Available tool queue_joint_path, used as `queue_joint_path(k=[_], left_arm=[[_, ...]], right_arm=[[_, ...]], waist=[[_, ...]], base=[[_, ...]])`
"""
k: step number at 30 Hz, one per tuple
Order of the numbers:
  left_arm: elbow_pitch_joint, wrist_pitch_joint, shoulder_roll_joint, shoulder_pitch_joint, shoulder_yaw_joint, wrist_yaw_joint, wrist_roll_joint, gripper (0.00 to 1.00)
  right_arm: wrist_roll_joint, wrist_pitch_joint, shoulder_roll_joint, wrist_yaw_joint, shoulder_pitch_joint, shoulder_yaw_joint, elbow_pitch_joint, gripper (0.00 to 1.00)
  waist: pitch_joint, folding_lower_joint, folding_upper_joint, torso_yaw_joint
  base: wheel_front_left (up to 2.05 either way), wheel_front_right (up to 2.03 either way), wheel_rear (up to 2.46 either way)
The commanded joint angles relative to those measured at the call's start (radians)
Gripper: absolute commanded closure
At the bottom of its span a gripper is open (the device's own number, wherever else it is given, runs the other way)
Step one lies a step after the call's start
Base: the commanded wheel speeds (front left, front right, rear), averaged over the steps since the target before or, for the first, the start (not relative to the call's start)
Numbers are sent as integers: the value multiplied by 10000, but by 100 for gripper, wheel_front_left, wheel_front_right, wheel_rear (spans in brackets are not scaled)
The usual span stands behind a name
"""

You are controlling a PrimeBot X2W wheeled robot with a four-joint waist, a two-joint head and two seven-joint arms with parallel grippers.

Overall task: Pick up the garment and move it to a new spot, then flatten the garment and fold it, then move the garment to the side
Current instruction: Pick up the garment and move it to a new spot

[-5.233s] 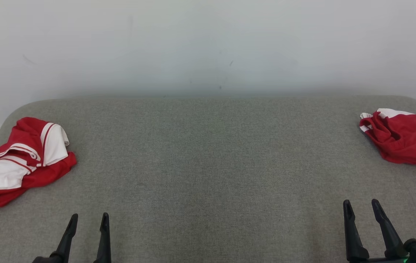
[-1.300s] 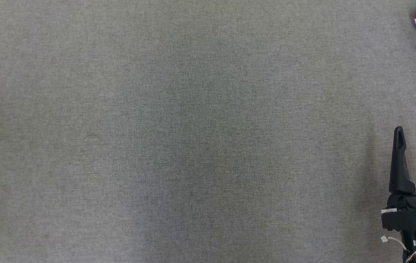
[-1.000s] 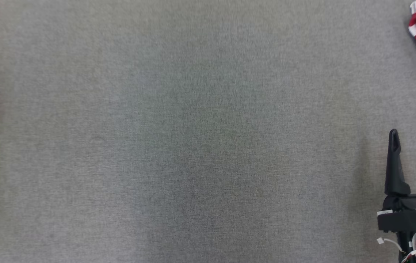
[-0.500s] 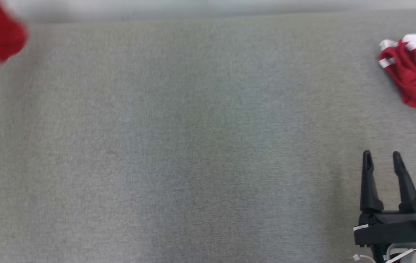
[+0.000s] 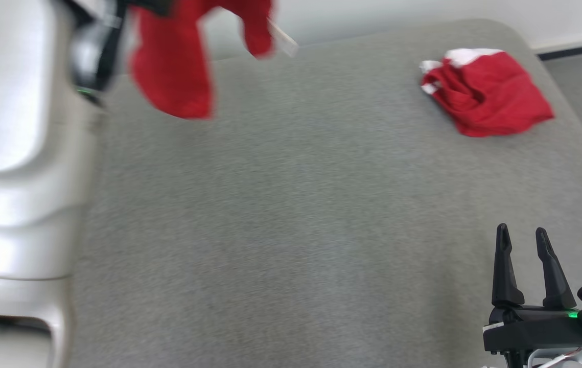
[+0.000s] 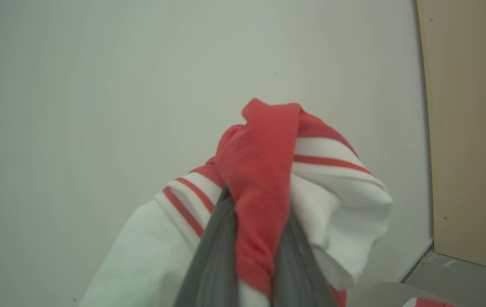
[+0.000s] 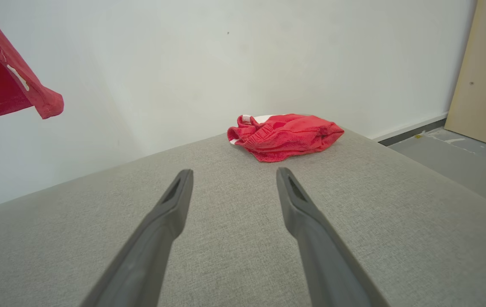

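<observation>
- The left gripper [image 6: 254, 200] has its fingers clamped on a bunched fold of the red and white garment [image 6: 264, 162].
- The garment hangs in the air over the far left part of the grey padded surface [image 5: 296, 204], clear of it.
- The pale left forearm [image 5: 15, 128] rises along the surface's left edge.
- The right gripper [image 5: 520, 230] is over the near right corner, its fingers wide apart with nothing between them.
- A second red garment [image 5: 485, 94] lies crumpled at the far right corner.
</observation>
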Motion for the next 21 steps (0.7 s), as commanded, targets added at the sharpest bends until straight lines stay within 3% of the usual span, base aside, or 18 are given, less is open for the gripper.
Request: queue_joint_path(k=[1,5,10,16,21], left_arm=[[-38,-5,-179,-92,-149,-25,-96,100],[-58,-112,-746,111,-758,-27,-298,100],[-208,-185,-970,845,-1329,-27,-479,100],[-569,-294,-1042,3141,-1990,176,-763,100],[-670,-476,-703,5348,-2130,502,-972,100]], right_arm=[[48,-42,59,-27,27,-32,-29,0],[60,-44,109,-27,97,-140,-68,0],[60,-45,134,-27,212,-248,-132,0],[-33,-27,144,-27,302,-392,-172,0],[-149,-26,147,-27,241,-329,-222,0]], waist=[[-124,1,0,-941],[-73,1,0,-1320],[-45,1,0,-1336],[-74,1,0,-717],[-62,1,0,-104]], base=[[0,0,0],[0,0,0],[0,0,0],[0,0,0],[0,0,0]])
